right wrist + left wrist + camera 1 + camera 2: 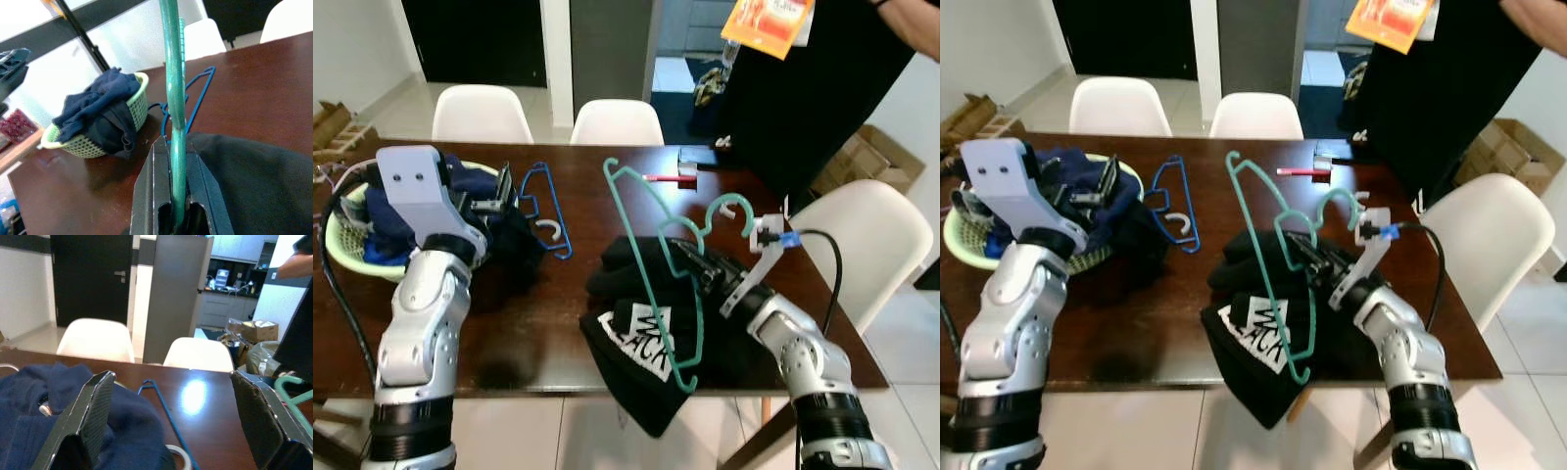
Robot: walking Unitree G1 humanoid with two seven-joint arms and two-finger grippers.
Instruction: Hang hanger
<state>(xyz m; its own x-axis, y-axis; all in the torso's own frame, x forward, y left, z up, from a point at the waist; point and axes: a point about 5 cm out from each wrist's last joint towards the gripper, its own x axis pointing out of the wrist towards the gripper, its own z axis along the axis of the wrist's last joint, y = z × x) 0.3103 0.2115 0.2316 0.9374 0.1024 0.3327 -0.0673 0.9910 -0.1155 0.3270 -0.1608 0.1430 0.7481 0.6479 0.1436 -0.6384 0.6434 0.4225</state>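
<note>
A teal hanger (650,294) stands tilted above the dark wooden table (538,323), its hook (728,202) towards the right. My right gripper (700,269) is shut on its shoulder near the hook, seen clamped between the fingers in the right wrist view (175,147). Under it lies a black garment (636,343) with white lettering, spilling over the table's front edge. A blue hanger (548,211) lies flat on the table left of centre. My left gripper (172,377) is open and holds nothing, hovering over navy clothes (382,211) by the blue hanger.
A pale green basket (342,250) holds the navy clothes at the table's left. White chairs (481,113) stand behind the table and one (867,235) at its right. A person in black (803,108) stands at the back right. A red pen (658,178) lies near the far edge.
</note>
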